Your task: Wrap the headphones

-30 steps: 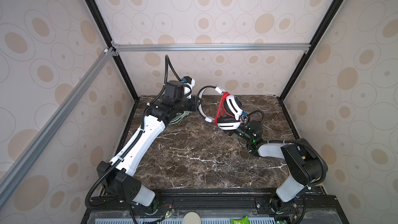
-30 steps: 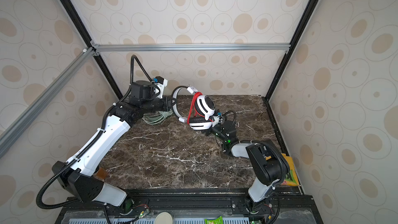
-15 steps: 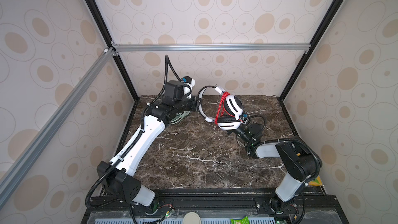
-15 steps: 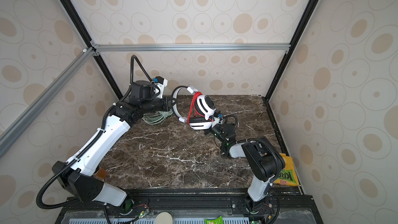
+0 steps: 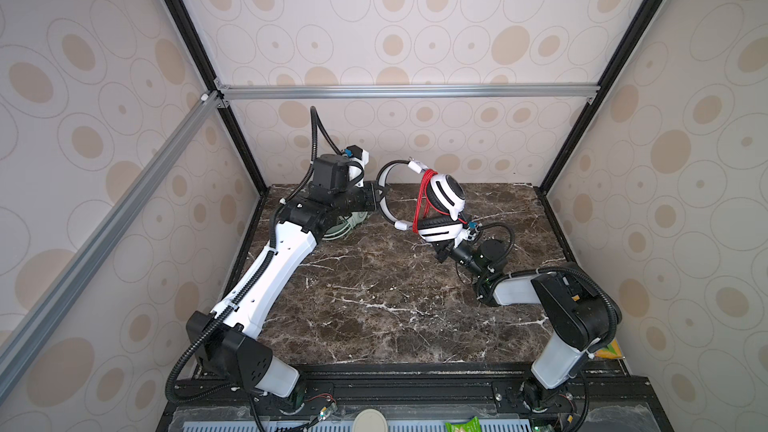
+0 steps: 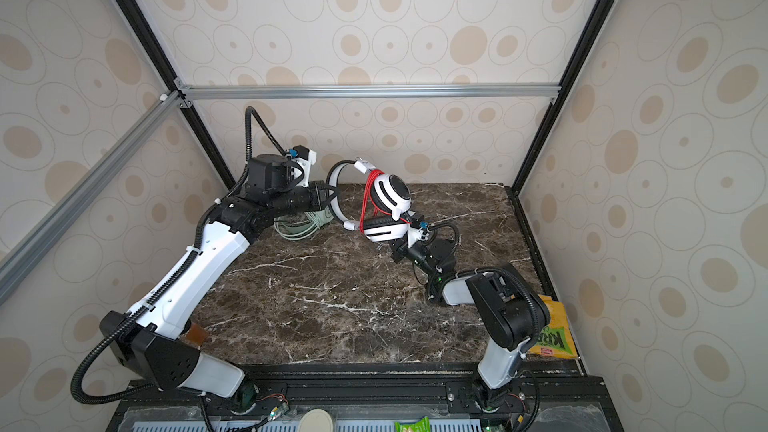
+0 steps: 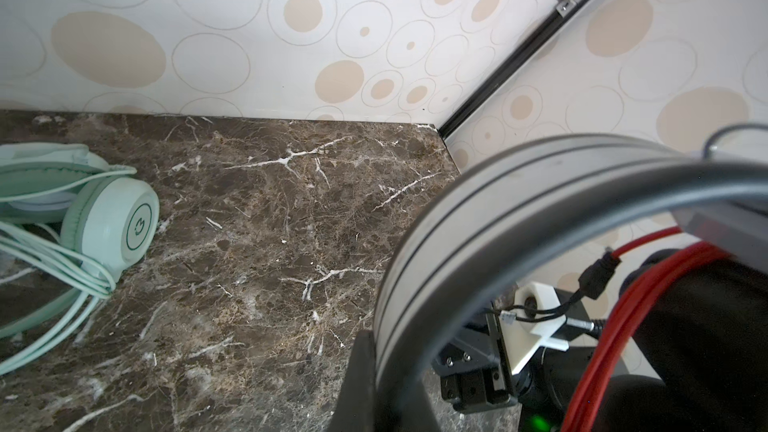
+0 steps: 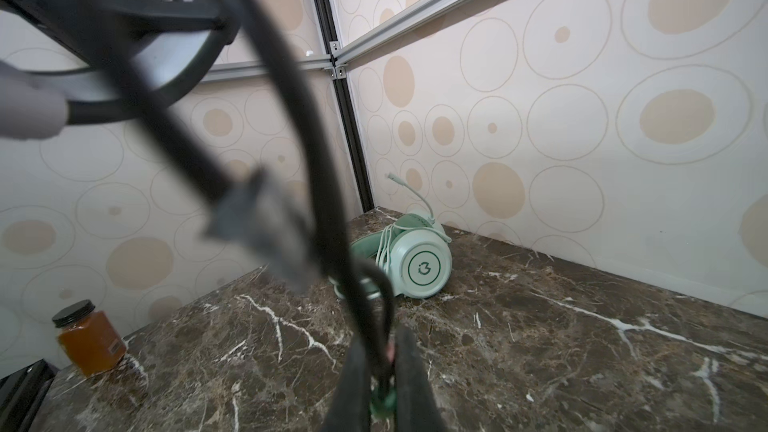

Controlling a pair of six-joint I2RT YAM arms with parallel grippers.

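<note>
White-and-black headphones hang near mint-green headphones (half hidden under left arm).

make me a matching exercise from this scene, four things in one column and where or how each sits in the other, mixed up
Things:
1. mint-green headphones
2. white-and-black headphones
3. red cable
4. amber jar with black lid

Places or states:
a. wound in loops around the white-and-black headphones
b. standing upright on the table, by a wall
c. held up by the headband in the left hand
d. lying on the table at the back left

Pairs: 1-d, 2-c, 3-a, 4-b
</note>
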